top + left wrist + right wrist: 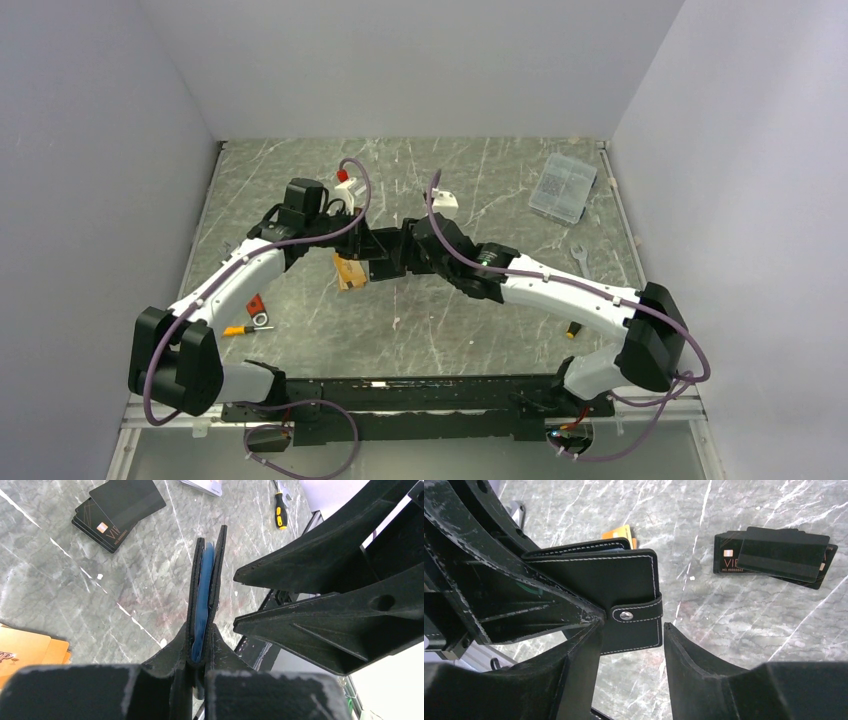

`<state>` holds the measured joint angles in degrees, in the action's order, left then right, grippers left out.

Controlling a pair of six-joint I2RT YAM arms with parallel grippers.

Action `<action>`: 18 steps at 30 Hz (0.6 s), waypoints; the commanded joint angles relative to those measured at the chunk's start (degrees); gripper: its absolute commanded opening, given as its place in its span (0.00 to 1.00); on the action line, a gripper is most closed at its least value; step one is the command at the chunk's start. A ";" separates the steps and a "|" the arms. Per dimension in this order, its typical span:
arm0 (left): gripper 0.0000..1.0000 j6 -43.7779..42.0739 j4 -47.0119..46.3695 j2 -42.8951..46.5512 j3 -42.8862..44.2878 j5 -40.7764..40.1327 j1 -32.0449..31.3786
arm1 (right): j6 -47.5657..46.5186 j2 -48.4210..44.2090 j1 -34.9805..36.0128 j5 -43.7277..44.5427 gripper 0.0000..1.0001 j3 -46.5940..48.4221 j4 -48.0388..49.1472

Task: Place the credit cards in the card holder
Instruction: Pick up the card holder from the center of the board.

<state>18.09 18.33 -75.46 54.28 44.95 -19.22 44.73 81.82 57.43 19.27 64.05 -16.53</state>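
Left fingers [175,652] clamped on the holder [205,580], held on edge above mid-counter [420,330]; blue lining shows between its leaves. Right fingers [689,665] apart, one either side of the snap tab [636,614]; contact unclear. Black cards [774,555] stacked on the counter beyond. Orange card [621,532] lies apart from the stack, behind the holder.

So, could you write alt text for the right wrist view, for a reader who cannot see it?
A folded black card holder with a snap tab sits between the open fingers of the right tool, above a marbled table. Black cards lie overlapped at upper right; an orange card peeks out behind it.
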 commanded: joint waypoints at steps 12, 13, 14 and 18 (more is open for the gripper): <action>0.00 -3.11 -3.07 3.05 3.01 19.81 -1.40 | -4.69 -15.48 -11.07 -20.80 0.75 -13.31 20.33; 0.00 -3.20 -3.02 3.24 3.16 20.66 -1.64 | -3.98 -16.65 -13.16 -25.16 0.75 -15.00 22.81; 0.00 -3.35 -2.78 3.32 3.35 21.18 -1.83 | -3.02 -17.78 -14.79 -28.18 0.74 -16.82 24.98; 0.00 -3.33 -2.57 3.31 3.76 21.82 -2.20 | -0.16 -19.25 -17.37 -39.37 0.71 -20.70 34.73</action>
<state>15.70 17.78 -73.95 55.42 61.84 -20.97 41.80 63.53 41.08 -3.92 45.80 4.47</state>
